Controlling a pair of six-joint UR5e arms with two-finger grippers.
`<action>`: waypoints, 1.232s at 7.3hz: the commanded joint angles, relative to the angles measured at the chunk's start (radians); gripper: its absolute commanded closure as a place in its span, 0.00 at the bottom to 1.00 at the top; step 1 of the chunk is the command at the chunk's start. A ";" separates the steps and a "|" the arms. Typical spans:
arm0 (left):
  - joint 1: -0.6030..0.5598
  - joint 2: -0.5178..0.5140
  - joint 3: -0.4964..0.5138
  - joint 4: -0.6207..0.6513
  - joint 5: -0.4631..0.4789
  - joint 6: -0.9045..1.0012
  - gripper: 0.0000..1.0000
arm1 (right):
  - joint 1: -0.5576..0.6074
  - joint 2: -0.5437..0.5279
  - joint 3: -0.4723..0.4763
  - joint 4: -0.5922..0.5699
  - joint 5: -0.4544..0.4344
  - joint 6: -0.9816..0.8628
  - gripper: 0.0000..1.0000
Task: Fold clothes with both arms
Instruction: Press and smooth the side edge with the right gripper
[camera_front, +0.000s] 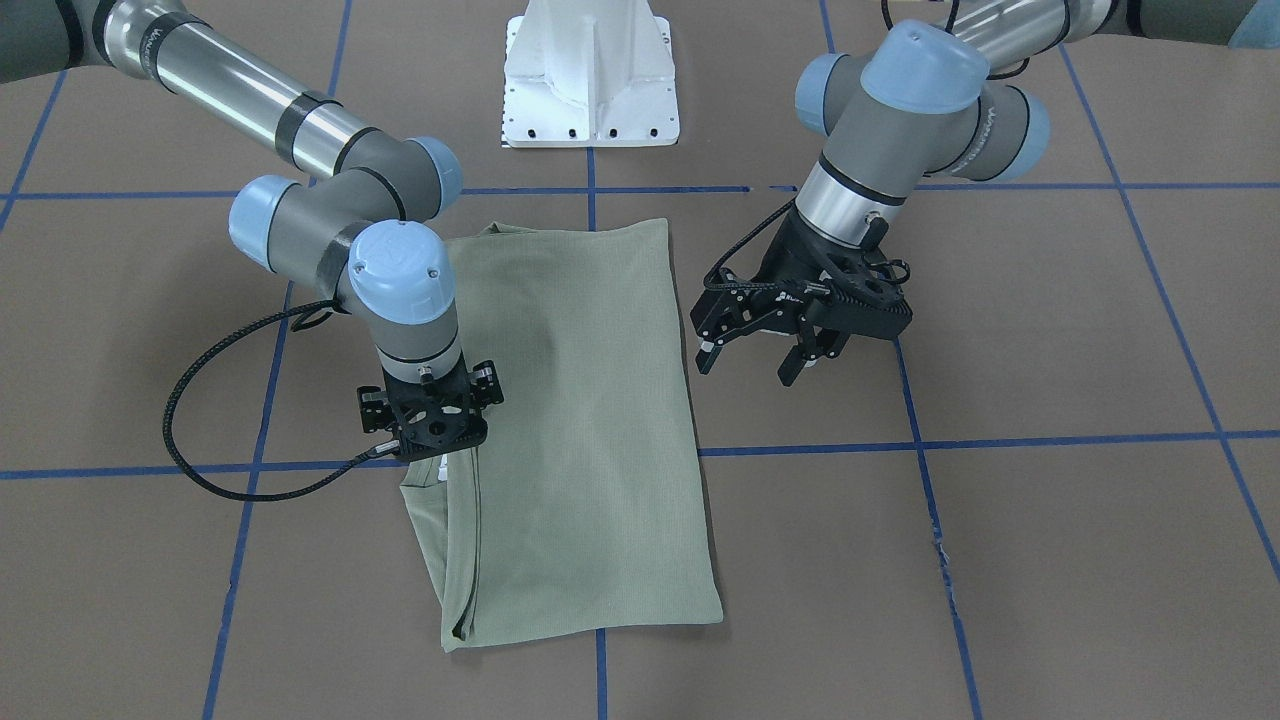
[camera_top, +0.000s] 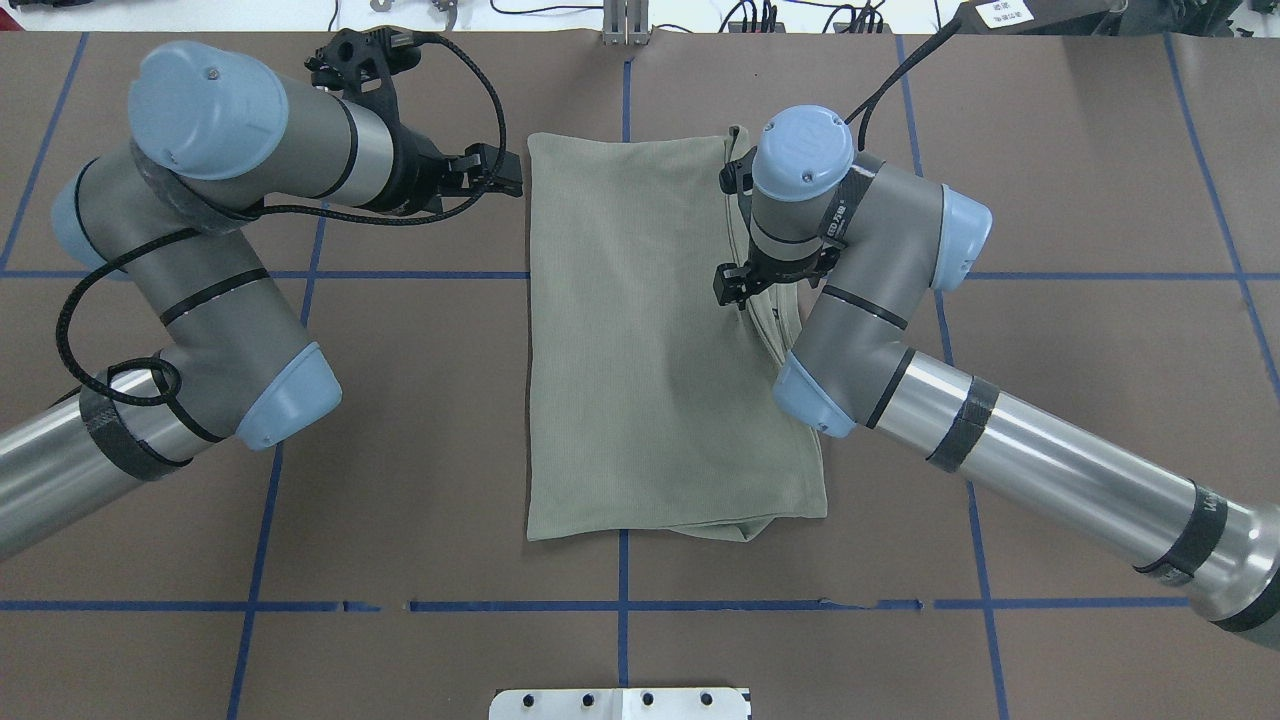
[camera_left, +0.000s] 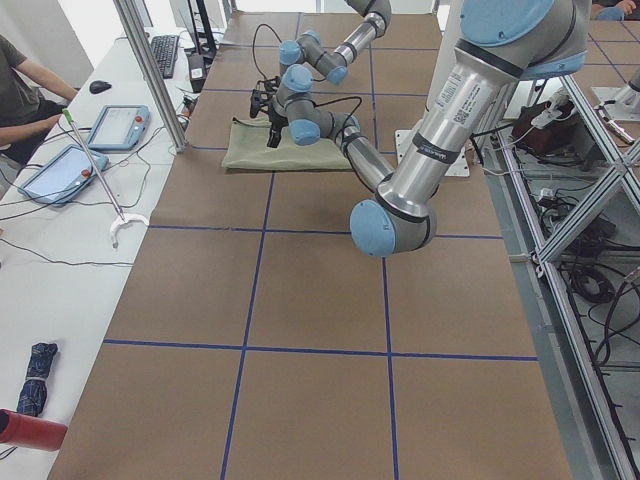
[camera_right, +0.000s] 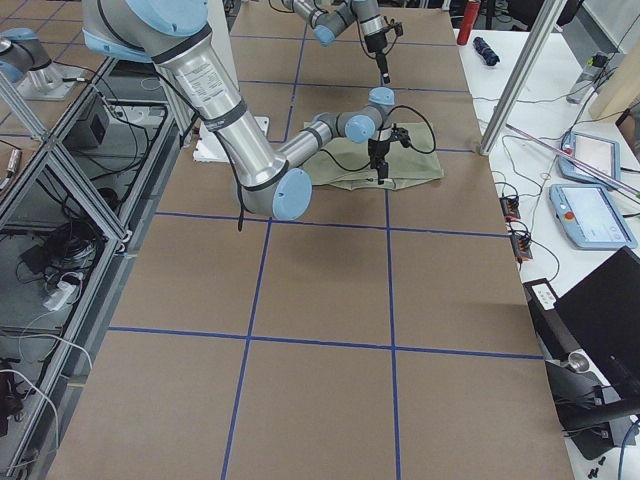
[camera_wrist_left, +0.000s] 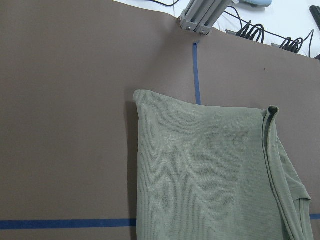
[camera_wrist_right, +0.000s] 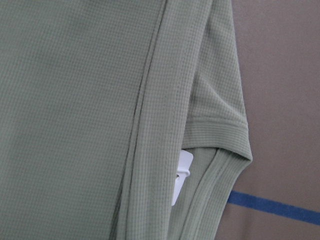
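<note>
Overhead exterior, folded shirt (camera_top: 650, 340), lying flat, long axis near-to-far.

L gripper (camera_front: 752, 362) open, aloft; R gripper (camera_front: 437, 452) pointing down.

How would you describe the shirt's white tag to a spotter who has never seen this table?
On the brown table with blue tape lines, find the folded sage-green knit shirt at its middle. Follow its long edge on the robot's right side to a ribbed band. Just beside it the small white tag pokes out between the layers, the only white among the green.
</note>
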 joint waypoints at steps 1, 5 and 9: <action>0.000 -0.001 -0.002 0.000 0.000 0.000 0.00 | 0.000 0.000 -0.023 0.000 0.018 -0.017 0.00; 0.000 -0.003 -0.004 0.000 0.000 -0.003 0.00 | 0.060 -0.015 -0.014 -0.003 0.127 -0.061 0.00; 0.003 -0.011 -0.004 -0.002 0.000 -0.009 0.00 | 0.082 -0.060 -0.014 0.000 0.123 -0.091 0.00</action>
